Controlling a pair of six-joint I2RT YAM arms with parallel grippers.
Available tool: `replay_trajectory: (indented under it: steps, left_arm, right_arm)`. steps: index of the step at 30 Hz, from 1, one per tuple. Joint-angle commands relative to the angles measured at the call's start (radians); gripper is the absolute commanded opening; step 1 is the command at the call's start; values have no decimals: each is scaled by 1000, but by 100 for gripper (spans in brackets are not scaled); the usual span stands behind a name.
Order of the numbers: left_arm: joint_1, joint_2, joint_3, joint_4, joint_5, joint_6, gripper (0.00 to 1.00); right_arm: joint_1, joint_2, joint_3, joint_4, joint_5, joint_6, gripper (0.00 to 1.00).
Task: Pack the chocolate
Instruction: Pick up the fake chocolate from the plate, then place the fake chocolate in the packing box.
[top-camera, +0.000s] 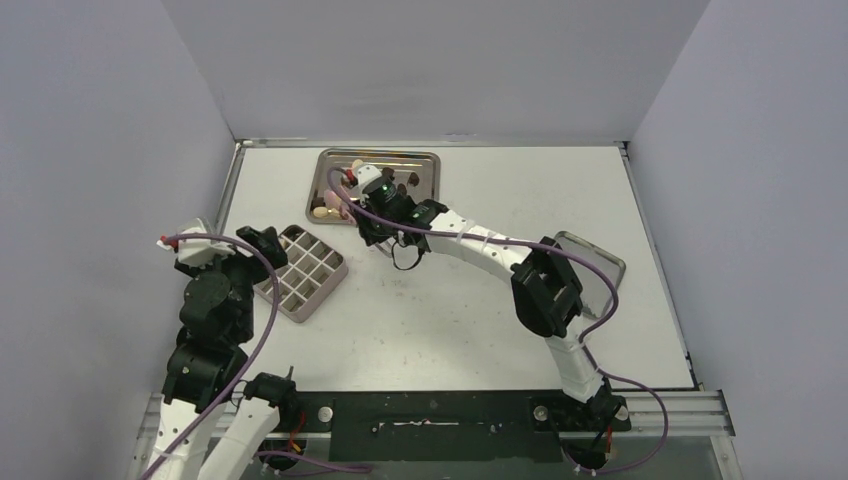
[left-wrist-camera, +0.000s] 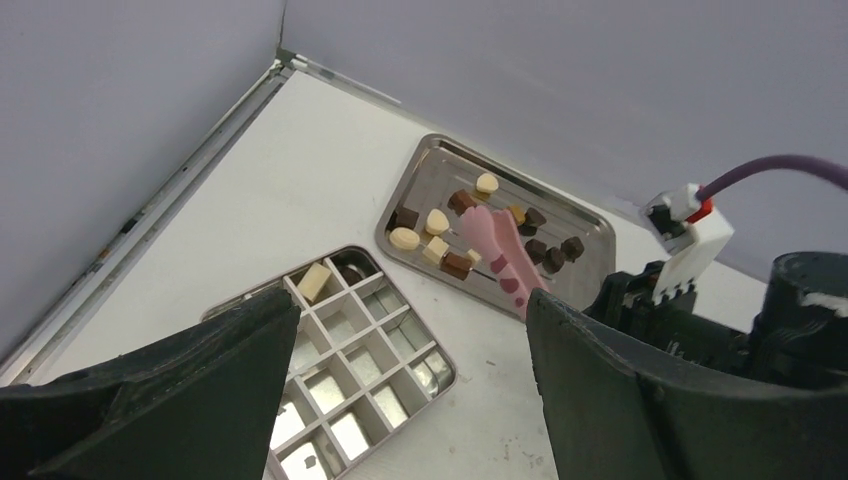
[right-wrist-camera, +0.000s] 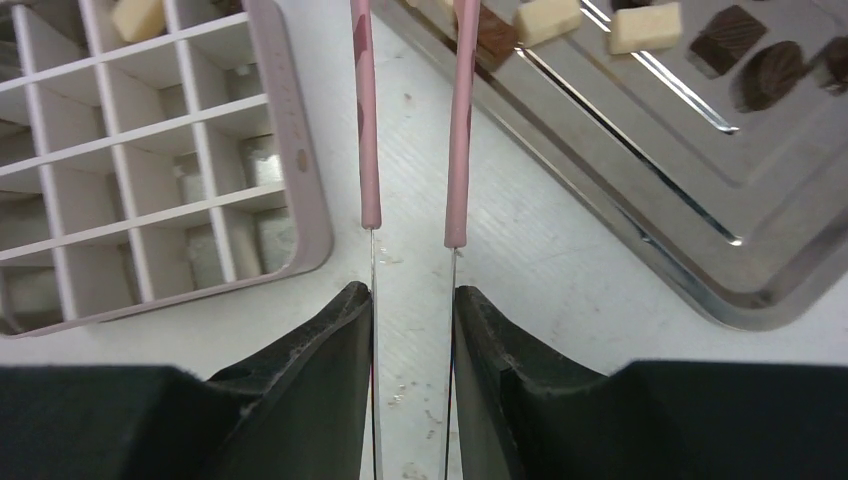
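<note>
The chocolate (left-wrist-camera: 405, 238) lies as small dark, mid-brown and cream chunks in the metal tray (left-wrist-camera: 400, 200), ahead and to the right of the right end effector (right-wrist-camera: 412, 295). The chunks are strewn along the tray's long axis and face no common way. One cream chunk (left-wrist-camera: 314, 280) sits apart from them in a far-edge cell next to the corner cell of the grid box (right-wrist-camera: 300, 160), ahead and to the left of that end effector. The right end effector pinches the pink tongs (right-wrist-camera: 370, 120) by their thin metal arms, its fingers close together on either side. The tongs' long axis runs straight out from the fingers. Their two arms are parallel with a gap between them, and their tips reach over the tray's near rim among the chunks. Below the tongs a strip of bare counter (top-camera: 450, 320) separates the grid box's edge from the tray's rim; the two do not touch. The right arm stretches forward and leftward from its base, its elbow above a second shiny metal tray (top-camera: 600, 262). The left arm is folded up near the counter's left edge. The left end effector (left-wrist-camera: 410, 300) is spread wide and holds nothing, raised on the near side of the grid box and aimed toward the tray beyond.
</note>
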Motion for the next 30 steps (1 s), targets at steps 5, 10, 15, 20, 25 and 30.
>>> replay_trajectory:
  steps: [5,10,15,20,25,30]
  left_arm:
    - [-7,-32,161,-19,30,-56,82]
    - [-8,-53,203,-33,33,-70,82]
    - [-10,-65,211,-44,25,-74,82]
    - [-10,-77,206,-47,29,-81,82]
    - [-10,-81,210,-51,29,-82,82]
    - [-12,-83,207,-54,24,-83,82]
  right_arm:
    - [97,-28,46,171,-98,85,17]
    - [146,39,126,164,-108,97,18]
    - [196,104,204,149,-107,104,19]
    - [233,162,262,123,-100,106,20]
    - [239,196,282,118,-95,111,22]
    - [240,222,304,104,-98,114,28]
